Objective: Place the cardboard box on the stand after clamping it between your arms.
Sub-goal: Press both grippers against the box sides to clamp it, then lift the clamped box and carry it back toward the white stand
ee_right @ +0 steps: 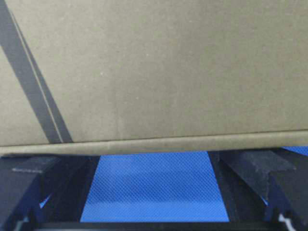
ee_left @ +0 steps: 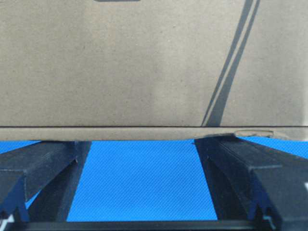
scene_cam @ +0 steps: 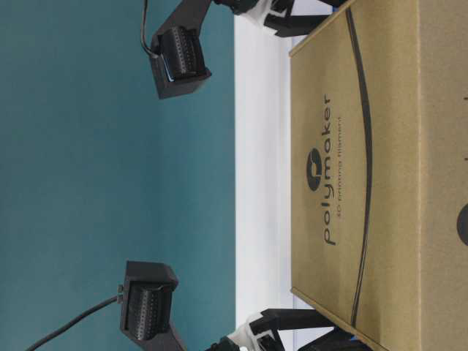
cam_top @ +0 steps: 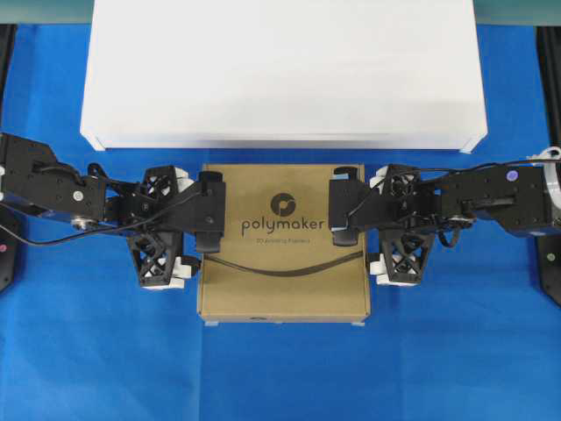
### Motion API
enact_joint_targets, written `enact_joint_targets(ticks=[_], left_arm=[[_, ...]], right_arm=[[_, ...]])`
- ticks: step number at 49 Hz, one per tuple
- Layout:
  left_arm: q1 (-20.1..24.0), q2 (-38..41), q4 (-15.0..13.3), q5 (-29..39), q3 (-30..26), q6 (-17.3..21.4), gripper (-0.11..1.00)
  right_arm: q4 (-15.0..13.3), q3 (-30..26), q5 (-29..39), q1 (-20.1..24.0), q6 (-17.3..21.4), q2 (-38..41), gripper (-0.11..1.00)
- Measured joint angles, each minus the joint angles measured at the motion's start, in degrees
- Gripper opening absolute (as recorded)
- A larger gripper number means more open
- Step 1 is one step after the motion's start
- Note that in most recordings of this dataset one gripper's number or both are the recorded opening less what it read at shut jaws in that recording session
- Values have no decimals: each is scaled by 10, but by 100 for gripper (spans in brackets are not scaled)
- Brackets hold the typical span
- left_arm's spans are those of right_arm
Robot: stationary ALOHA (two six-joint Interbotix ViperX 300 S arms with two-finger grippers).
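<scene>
One cardboard box (cam_top: 282, 241), one stand (cam_top: 285, 74), two arms (cam_top: 79, 193)

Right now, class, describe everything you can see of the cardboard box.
The cardboard box is square, flat, plain brown card, printed with a dark "polymaker" logo, a round emblem and a curved dark line. It lies closed on the blue cloth, just in front of the white stand. The open left gripper and right gripper meet its opposite sides, fingers at its edges.

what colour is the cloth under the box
Bright blue, seen best in the overhead view around the box on the cloth.
</scene>
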Motion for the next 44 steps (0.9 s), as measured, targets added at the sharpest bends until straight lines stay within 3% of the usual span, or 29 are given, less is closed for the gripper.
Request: enact_joint_targets(ticks=[14,34,44], left_arm=[[1,-19,3,65,-31,-2,83],[0,-102,3,228,-123,2,83],[0,-133,4,287,-166,2,83]], right_arm=[[4,-23,35,-3,-4,-11,97],[22,-114,243,-4,-4,-89,97],[23,-159,303,-4,-4,-126,97]])
